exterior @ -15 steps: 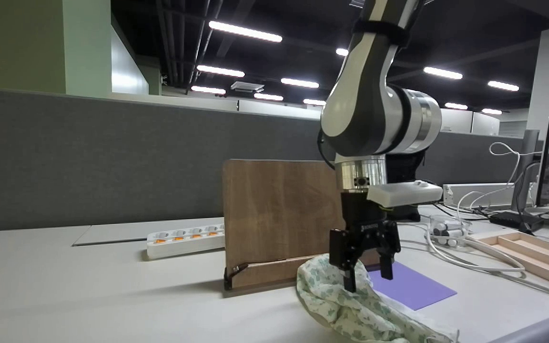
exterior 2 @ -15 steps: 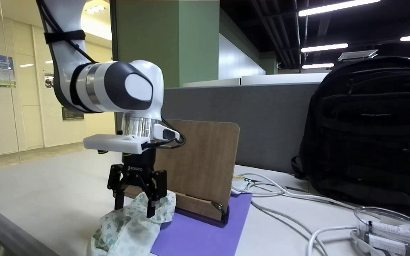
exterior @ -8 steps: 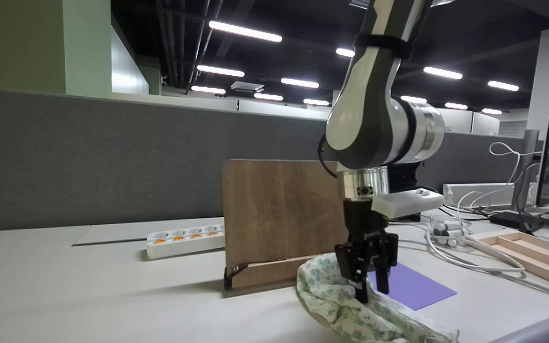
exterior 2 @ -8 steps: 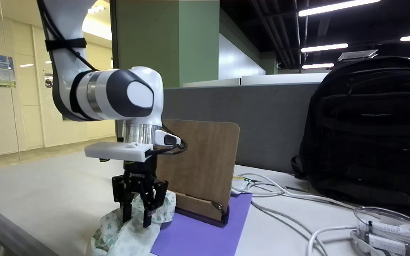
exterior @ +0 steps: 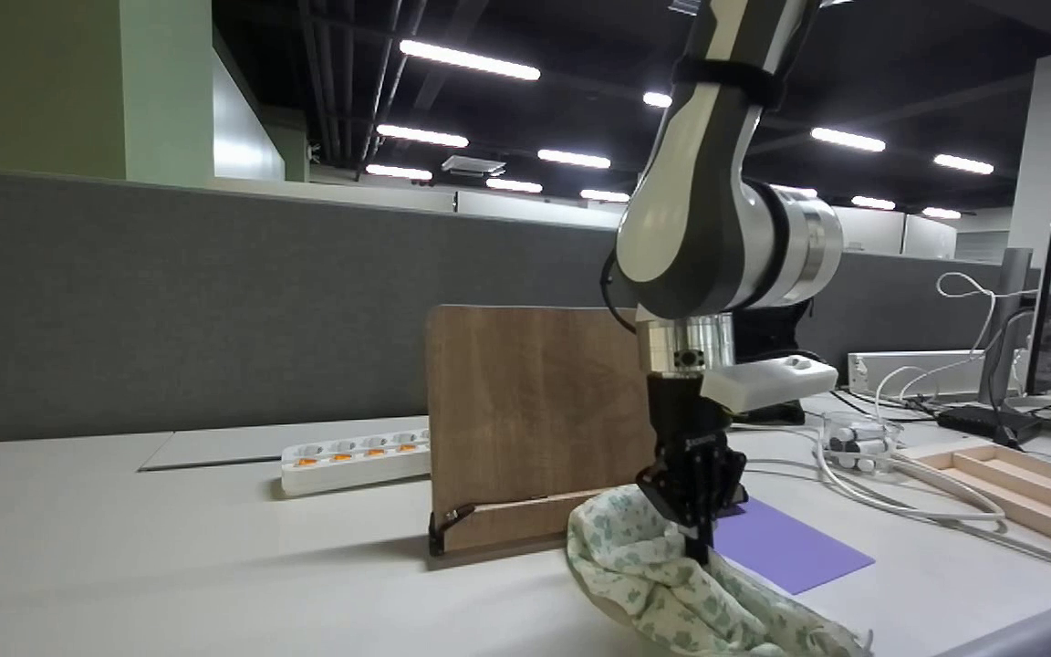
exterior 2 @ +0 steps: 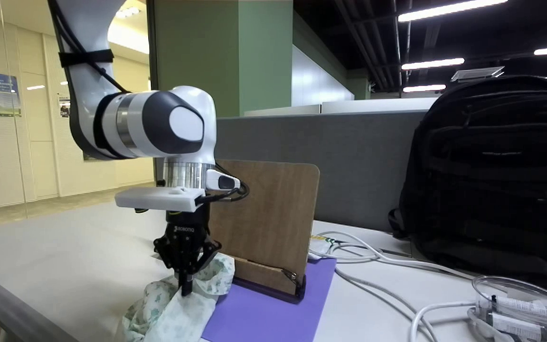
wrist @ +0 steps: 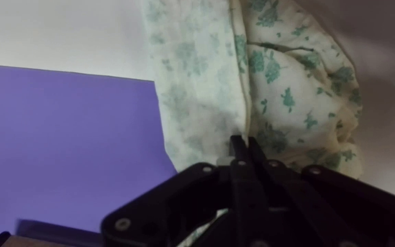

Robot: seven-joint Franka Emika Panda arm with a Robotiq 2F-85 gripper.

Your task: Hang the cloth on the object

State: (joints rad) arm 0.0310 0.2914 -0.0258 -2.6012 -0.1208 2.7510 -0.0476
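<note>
The cloth (exterior: 630, 570), white with green leaf prints, lies crumpled on the table in front of an upright wooden board on a stand (exterior: 535, 401), probably the object. In both exterior views my gripper (exterior 2: 185, 290) points straight down into the cloth. The wrist view shows a raised fold of the cloth (wrist: 197, 85) pinched between the fingertips of my gripper (wrist: 244, 140), which is shut on it. Most of the cloth still rests on the table. Part of the board is hidden behind the arm.
A purple sheet (exterior 2: 273, 316) lies beneath the stand and beside the cloth. Behind the board is a white power strip (exterior: 357, 465). A black backpack (exterior 2: 496, 190), loose white cables (exterior 2: 392, 287), a glass dish (exterior 2: 523, 318) and a wooden tray (exterior: 1027, 502) stand around.
The gripper has come down into the cloth, and its jaws have gone from wide apart to shut on a fold. Over the last half second it has risen slightly, the cloth shifting a little.
</note>
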